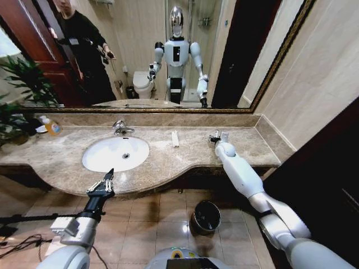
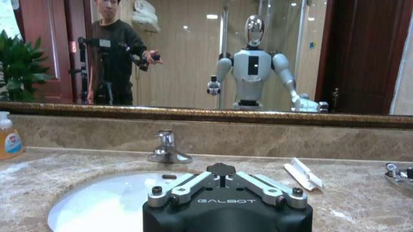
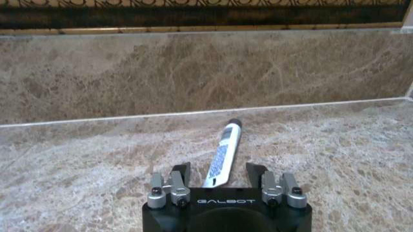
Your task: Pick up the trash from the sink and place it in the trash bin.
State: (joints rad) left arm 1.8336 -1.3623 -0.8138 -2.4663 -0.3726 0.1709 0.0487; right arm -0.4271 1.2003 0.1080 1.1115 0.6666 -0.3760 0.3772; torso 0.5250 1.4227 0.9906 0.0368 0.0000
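Right end effector [image 3: 219, 170] at tube, counter [image 1: 185, 157] rear-right corner.
Fingers spread, straddling white tube [image 3: 224, 153]. Left end effector [image 1: 108, 178] pressed together, at counter front edge by sink [image 1: 101, 159].

White, rounded arm shells are seen; each black gripper [image 3: 219, 170] is marked "GALBOT", silver screws at its knuckles.

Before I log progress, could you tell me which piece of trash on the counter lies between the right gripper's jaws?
The white tube, on the countertop's right end, lies between the right gripper's open jaws; the flat white packet lies alone, nearer the sink.
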